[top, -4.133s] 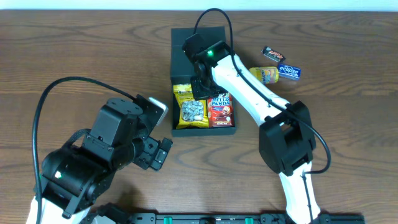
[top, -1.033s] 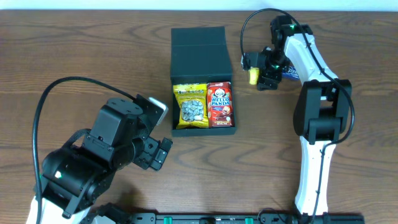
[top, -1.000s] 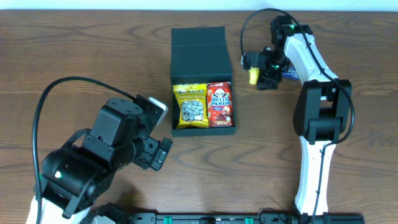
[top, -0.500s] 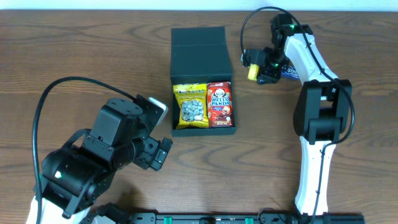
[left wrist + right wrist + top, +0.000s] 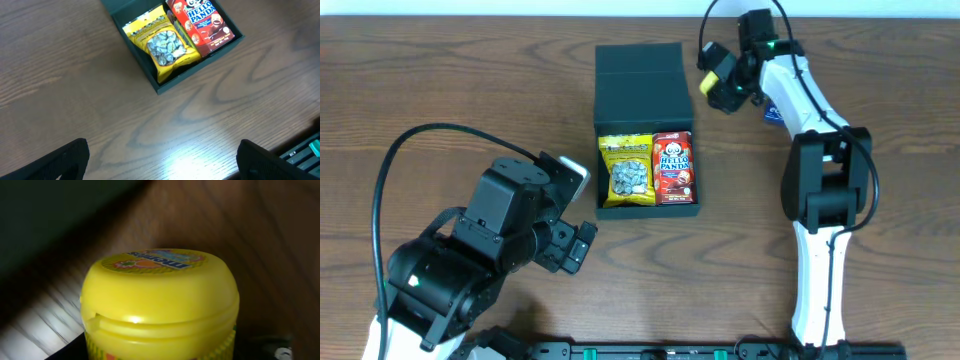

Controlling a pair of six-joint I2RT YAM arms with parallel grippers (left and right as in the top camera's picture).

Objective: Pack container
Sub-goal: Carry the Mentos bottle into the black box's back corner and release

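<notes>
The container (image 5: 642, 88) is a matte black box in the middle of the table, its flap lid lying open toward the far side. Inside it lie a yellow snack bag (image 5: 626, 172) and a red Hello Panda packet (image 5: 674, 168). My right gripper (image 5: 725, 80) is shut on a yellow candy tub (image 5: 721, 66), held above the table just right of the lid. That tub (image 5: 160, 295) fills the right wrist view. My left gripper (image 5: 162, 165) hangs open over bare wood near the box's front corner (image 5: 165, 86).
A blue snack packet (image 5: 772, 113) lies on the table at the far right, partly hidden behind the right arm. The left arm's bulk (image 5: 490, 250) and its black cable fill the near left. The table's far edge runs close behind the lid.
My right gripper has closed on the yellow tub and carried it up and to the far left, toward the lid's right side. The left arm has not moved.
</notes>
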